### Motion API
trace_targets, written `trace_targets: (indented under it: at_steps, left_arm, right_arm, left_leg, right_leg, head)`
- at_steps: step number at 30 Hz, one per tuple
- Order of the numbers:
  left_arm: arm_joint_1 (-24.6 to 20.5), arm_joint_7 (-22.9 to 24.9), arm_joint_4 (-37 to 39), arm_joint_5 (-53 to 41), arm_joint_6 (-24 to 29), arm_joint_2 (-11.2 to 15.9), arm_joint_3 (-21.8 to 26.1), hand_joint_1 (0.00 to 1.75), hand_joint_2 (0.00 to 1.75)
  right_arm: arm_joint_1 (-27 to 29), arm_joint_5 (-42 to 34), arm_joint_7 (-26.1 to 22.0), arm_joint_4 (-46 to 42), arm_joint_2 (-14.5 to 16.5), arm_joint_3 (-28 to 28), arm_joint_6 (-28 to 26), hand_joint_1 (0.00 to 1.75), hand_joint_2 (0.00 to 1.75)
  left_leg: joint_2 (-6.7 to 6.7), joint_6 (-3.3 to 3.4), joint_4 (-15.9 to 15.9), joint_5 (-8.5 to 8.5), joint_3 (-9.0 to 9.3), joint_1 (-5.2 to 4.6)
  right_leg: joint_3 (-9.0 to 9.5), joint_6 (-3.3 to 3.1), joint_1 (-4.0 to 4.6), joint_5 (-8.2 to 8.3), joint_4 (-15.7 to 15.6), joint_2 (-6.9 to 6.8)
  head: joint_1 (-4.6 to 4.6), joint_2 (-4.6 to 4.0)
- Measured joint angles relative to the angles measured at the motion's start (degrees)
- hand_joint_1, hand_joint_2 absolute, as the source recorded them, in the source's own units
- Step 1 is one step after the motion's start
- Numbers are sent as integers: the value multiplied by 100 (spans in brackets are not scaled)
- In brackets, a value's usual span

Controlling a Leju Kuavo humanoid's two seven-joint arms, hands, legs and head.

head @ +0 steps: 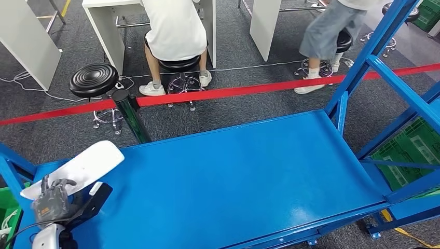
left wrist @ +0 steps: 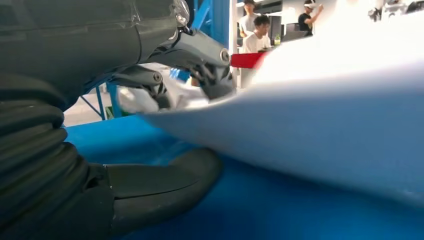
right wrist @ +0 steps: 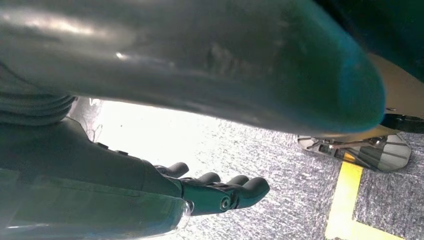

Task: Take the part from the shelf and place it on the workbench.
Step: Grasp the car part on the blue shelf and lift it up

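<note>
A flat white part (head: pixel 83 166) with rounded edges lies low over the left end of the blue workbench (head: pixel 249 176). My left hand (head: pixel 52 199) grips its near end. In the left wrist view the dark fingers (left wrist: pixel 205 70) lie on top of the part (left wrist: pixel 325 120) and the thick thumb (left wrist: pixel 160 185) sits beneath it, just above the blue surface (left wrist: pixel 250 210). Whether the part touches the bench I cannot tell. My right hand (right wrist: pixel 210 192) hangs over grey carpet with its fingers stretched out and nothing in them.
Blue frame beams (head: pixel 373 52) rise at the bench's right end, with green crates (head: pixel 410 150) below. Beyond the bench runs a red barrier tape (head: pixel 233 92) on a black post (head: pixel 132 119). A black stool (head: pixel 93 79), a seated person (head: pixel 174 31) and a standing person (head: pixel 324 36) are behind it.
</note>
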Motion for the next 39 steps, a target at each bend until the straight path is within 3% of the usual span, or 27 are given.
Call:
trace_targets:
  at_steps: [11, 16, 21, 23, 26, 28, 31, 35, 37, 39]
  left_arm:
    - [-333, 52, 103, 468, -222, 109, -292, 175, 175]
    - [-285, -1, 215, 284, 358, 125, -326, 175, 175]
    - [-234, -61, 215, 96, 425, 122, -291, 175, 175]
    - [-68, -290, 149, -323, 469, 91, -124, 175, 175]
    - [516, -1191, -181, -1181, 525, -239, 787, 175, 175]
    - [811, -2206, -391, -1539, 531, -585, 1507, 175, 175]
    - [968, -3890, -591, -1728, 527, -1183, 2551, 175, 175]
    - [862, -5877, -808, -1616, 527, -1984, 4084, 175, 175]
    - [770, -6419, -898, -1552, 526, -2334, 4800, 175, 175]
    - [720, -6621, -973, -1514, 525, -2641, 5391, 175, 175]
  right_arm:
    - [-160, -14, 0, -21, -9, 0, 3, 0, 0]
    - [-191, -45, -5, -51, -5, 0, -21, 0, 0]
    - [-191, -57, -7, -52, -5, 0, -29, 0, 0]
    - [-182, -72, -14, -58, -5, 0, -37, 0, 0]
    - [-88, -87, -23, -63, -7, 0, -55, 0, 0]
    - [-22, -90, -33, -63, -8, 0, -67, 0, 0]
    - [25, -91, -51, -62, -8, 0, -89, 0, 0]
    - [46, -96, -61, -61, -8, 0, -126, 0, 0]
    - [50, -96, -61, -61, -8, 0, -133, 0, 0]
    - [50, -96, -62, -61, -8, 0, -135, 0, 0]
  left_leg:
    - [24, 14, -44, -14, 91, -18]
    - [43, 0, -54, -4, 79, -10]
    - [51, -4, -55, -2, 77, -9]
    - [68, -10, -57, -7, 80, -8]
    - [74, -28, -60, -21, 77, -4]
    - [56, -35, -60, -27, 72, -4]
    - [19, -33, -59, -21, 51, 0]
    - [5, -25, -57, -11, 13, 1]
    - [5, -23, -57, -9, 4, 1]
    - [2, -22, -57, -10, -5, 1]
  right_leg:
    - [61, -7, -13, -21, -3, 2]
    - [54, -26, -5, -7, 0, 18]
    - [51, -31, -4, -5, -1, 24]
    - [45, -32, -5, -5, 0, 48]
    - [32, -32, -4, -11, -3, 82]
    - [21, -30, -4, -15, -7, 84]
    - [1, -26, -2, -11, -16, 72]
    - [-27, -19, -1, 5, -23, 70]
    - [-32, -15, -1, 7, -28, 68]
    - [-37, -15, -1, 7, -33, 63]
  head:
    - [-17, 0]
    - [-23, 0]
    - [-18, 0]
    - [-27, 0]
    - [-32, 0]
    - [-33, 0]
    - [-29, 0]
    - [-26, 0]
    - [-26, 0]
    - [-26, 0]
